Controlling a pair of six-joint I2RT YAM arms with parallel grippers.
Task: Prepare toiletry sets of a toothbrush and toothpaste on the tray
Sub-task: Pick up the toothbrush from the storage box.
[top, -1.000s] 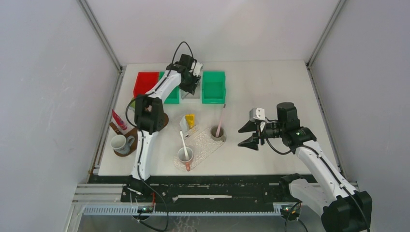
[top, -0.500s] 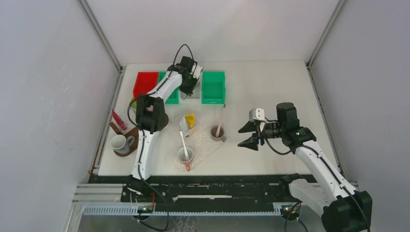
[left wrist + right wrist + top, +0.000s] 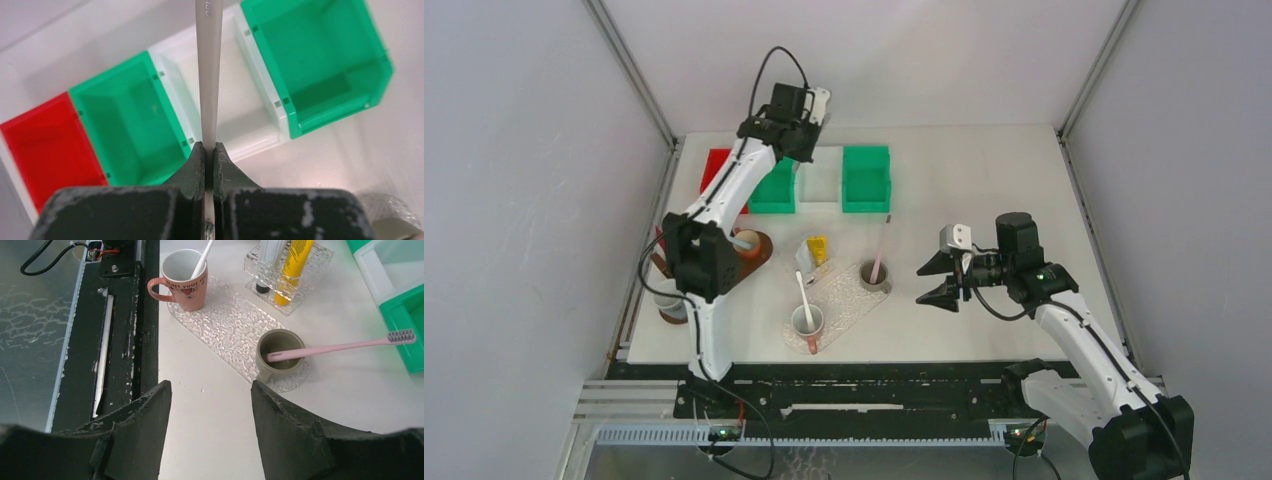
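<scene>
1. White table point(image 3: 984, 180), with both arms over it. The left arm point(image 3: 724, 195) reaches right out to the far side, and the right arm point(image 3: 1074, 330) is bent over the near right.
2. Along the far edge runs a row of four open bins: red bin point(image 3: 45, 145), left green bin point(image 3: 130, 120), white bin point(image 3: 240, 105), right green bin point(image 3: 315, 60). They sit side by side, touching.
3. The clear textured tray point(image 3: 225, 325) lies mid-table, near the right arm.
4. Left gripper point(image 3: 209, 152): its jaws are pinched tight on a pale toothbrush point(image 3: 210, 75). It is held in the air, with the handle running over the wall between the left green bin and the white bin.
5. Right gripper point(image 3: 210, 390): its jaws are spread wide with nothing between them. It hovers just short of the tray and points at it.
6. A pink mug point(image 3: 185, 282) stands on the tray's near end, handle towards the table edge.
7. A grey cup point(image 3: 280, 352) stands on the tray's other end.
8. A clear rack point(image 3: 300, 287) sits at the tray's far edge. Whether it is on the tray or beside it, I can't tell.
9. A yellow tube point(image 3: 296, 262) and a white tube point(image 3: 267, 255) stand upright in that rack, cap down.
10. A pink toothbrush point(image 3: 340, 346) leans out of the grey cup, bristles near the right green bin.
11. A white toothbrush point(image 3: 202, 260) leans in the pink mug.
</scene>
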